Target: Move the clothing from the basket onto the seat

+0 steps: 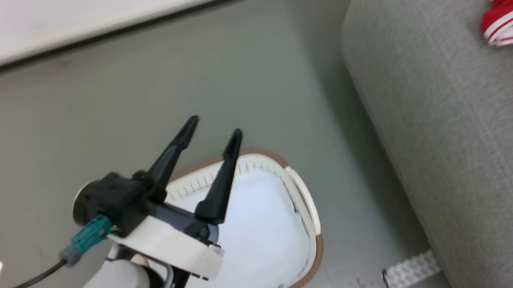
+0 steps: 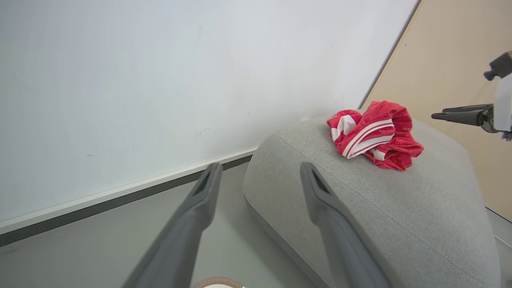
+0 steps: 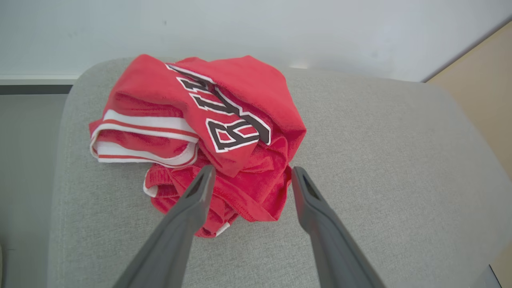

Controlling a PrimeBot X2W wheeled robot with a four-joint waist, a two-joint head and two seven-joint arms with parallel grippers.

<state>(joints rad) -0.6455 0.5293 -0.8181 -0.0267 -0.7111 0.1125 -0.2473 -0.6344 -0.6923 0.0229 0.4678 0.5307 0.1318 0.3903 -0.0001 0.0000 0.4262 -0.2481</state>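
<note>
The clothing (image 3: 240,92) is showing bright red, with white bands edged by thin red stripes running along its trim and black letters outlined in white crossing one fold. The seat (image 3: 380,160) is showing a light grey woven texture. The basket (image 1: 309,203) is showing white sides dotted with rows of small holes, and a brown band is running round its rim; a plain white sheet (image 1: 256,238) is lining it. The left gripper (image 1: 214,127) is showing black fingers (image 1: 170,156), a white collar (image 1: 169,244) and a teal plug (image 1: 92,234) on a black cable (image 1: 19,285). The floor (image 1: 77,132) is showing dull grey-green, the wall (image 2: 160,80) white above a dark strip (image 2: 120,200), and a panel (image 2: 452,52) pale tan.
</note>
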